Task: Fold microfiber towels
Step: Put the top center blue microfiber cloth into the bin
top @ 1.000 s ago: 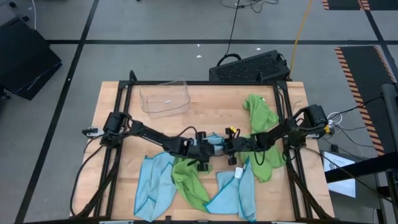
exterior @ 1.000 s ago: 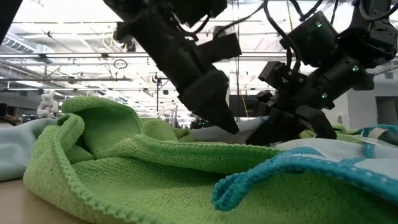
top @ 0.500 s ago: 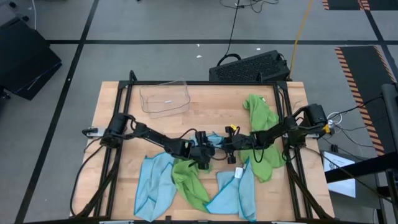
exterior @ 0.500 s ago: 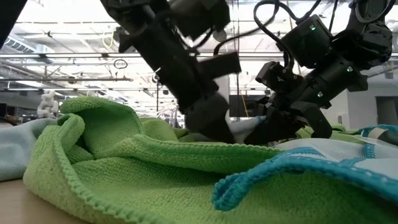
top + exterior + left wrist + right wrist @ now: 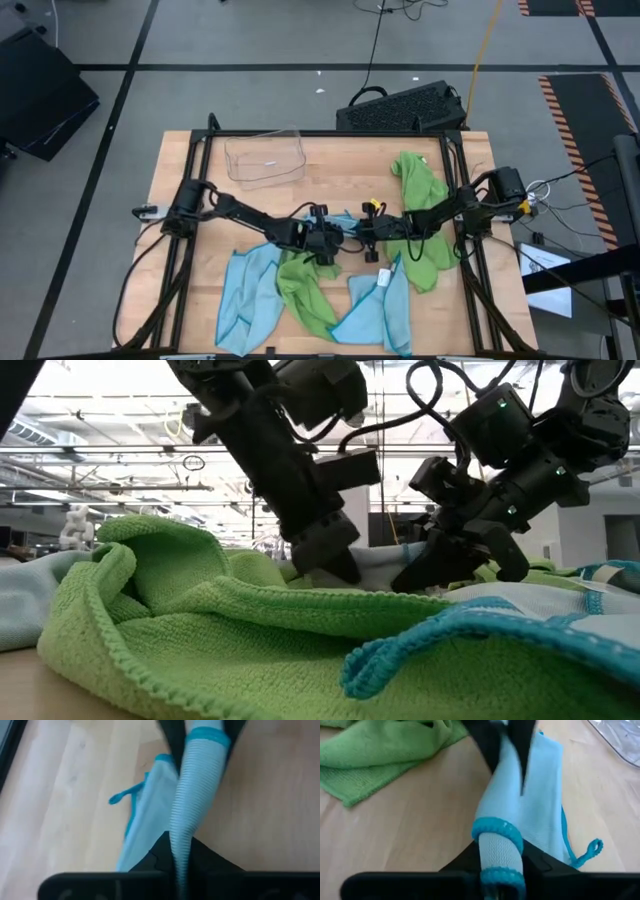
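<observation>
Both grippers, left & right, pinch one light blue towel btwn them; left just closed, right starting to open

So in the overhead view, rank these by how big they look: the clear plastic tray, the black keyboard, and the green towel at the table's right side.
Largest to smallest, as seen from above:
1. black keyboard and green towel, too alike in area to separate
2. clear plastic tray, smallest
The right arm hides part of the towel.
</observation>
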